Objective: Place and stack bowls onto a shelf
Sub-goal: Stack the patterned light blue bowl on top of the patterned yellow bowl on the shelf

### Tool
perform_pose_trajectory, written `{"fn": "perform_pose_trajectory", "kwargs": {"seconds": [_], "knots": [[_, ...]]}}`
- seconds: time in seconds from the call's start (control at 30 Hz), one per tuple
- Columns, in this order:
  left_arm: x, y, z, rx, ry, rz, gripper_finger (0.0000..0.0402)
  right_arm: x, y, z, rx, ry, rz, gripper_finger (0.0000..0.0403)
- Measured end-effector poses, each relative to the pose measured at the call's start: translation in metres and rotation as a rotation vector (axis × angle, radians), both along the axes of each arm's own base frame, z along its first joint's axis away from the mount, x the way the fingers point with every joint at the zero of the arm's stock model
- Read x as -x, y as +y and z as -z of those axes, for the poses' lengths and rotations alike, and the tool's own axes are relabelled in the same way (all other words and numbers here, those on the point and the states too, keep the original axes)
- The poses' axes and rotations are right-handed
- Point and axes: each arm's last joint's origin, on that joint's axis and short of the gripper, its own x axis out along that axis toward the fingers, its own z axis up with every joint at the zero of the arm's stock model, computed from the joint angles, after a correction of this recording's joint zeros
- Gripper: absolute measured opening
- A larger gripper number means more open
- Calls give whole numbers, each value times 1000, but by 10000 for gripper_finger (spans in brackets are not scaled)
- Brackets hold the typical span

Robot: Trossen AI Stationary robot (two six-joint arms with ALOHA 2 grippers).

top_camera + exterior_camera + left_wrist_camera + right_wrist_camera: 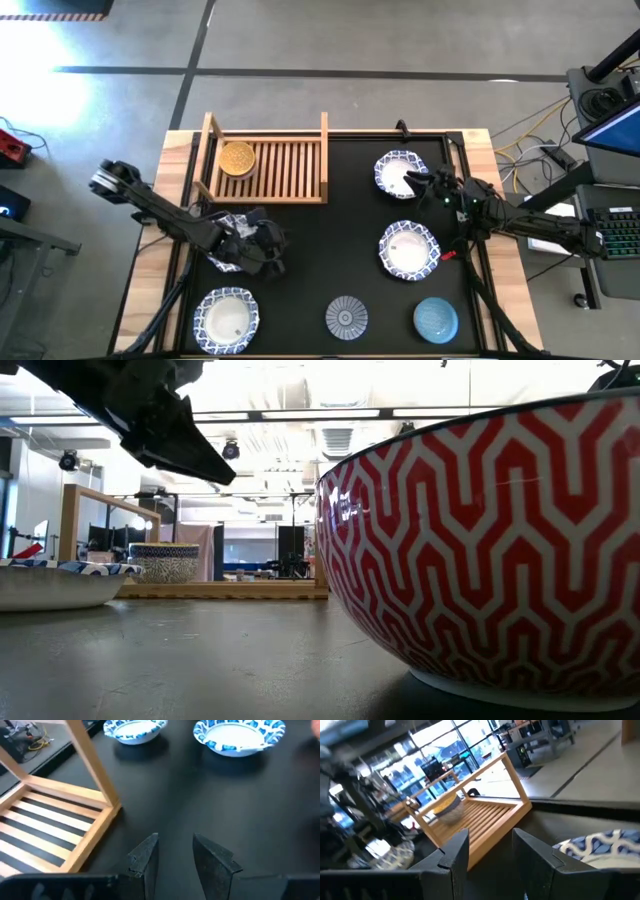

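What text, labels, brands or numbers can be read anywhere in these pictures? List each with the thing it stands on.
None: no readable word, number, label or brand in any view.
The round red-and-white zigzag bowl and the white bowls with blue patterned rims carry only decoration.
The light wooden slatted shelf is unmarked.
The laptop screen beside the table is too small to read.

shelf (268,165): pale bare wood, slatted | red bowl (490,550): glossy glazed ceramic | table (350,215): matt black surface
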Motion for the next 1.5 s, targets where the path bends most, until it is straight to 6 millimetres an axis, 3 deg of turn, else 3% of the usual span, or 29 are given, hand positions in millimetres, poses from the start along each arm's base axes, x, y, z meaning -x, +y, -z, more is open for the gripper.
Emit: {"fn": "perform_pose_trajectory", "kwargs": {"seconds": [0.27,0.53,0.8,1.17,1.23,1.5], "knots": [[-2,-3,-3,-29,1,16,103,0,-1,-1,14,0,29,139],[-1,-1,-6,-64,-5,8,103,0,0,0,-79,-48,0,139],[0,1,-7,-83,-1,14,103,0,0,-12,-59,-177,12,139],[2,2,-8,-102,14,18,103,-2,3,-12,-306,-286,-120,139],[2,2,-10,-111,13,25,103,-3,4,-13,-355,-233,-137,139],[3,2,-10,-108,21,42,103,1,5,-48,-412,141,-86,139]]}}
